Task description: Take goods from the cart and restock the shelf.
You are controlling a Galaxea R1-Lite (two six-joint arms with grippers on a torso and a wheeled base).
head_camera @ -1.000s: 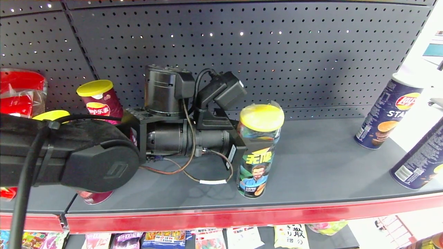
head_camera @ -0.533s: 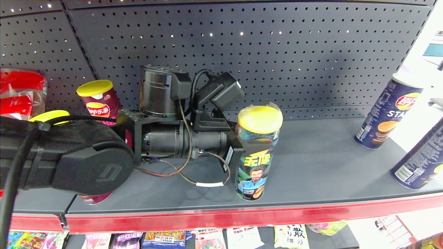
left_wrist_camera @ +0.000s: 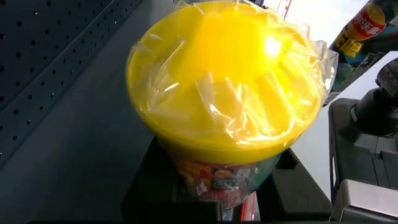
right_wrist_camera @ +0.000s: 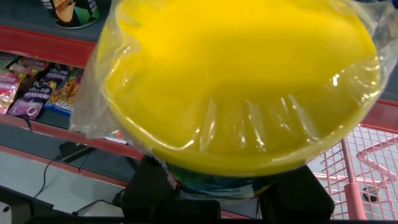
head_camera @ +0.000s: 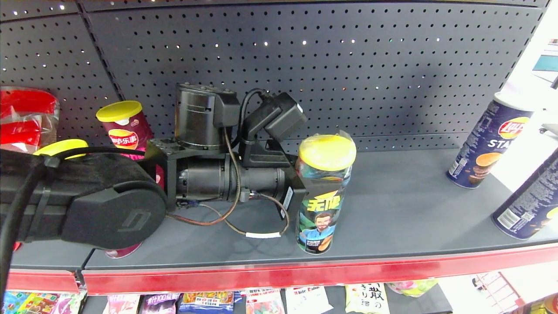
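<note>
A tall chip can with a yellow film-wrapped lid stands upright on the grey shelf, near its red front edge. My left gripper comes in from the left and is shut on the can's upper body. From the left wrist camera the same can shows lid-up above the left gripper. My right gripper is shut on a second yellow-lidded can, held out in front of and lower than the shelf's red edge.
Two maroon cans with yellow lids stand at the shelf's left, partly behind my left arm, with red packs further left. Blue cans stand at the right end. Snack packets fill the shelf below. A pink wire cart sits below.
My left arm has drawn slightly to the left, and the can in its grip has shifted a little left and down toward the shelf's front.
</note>
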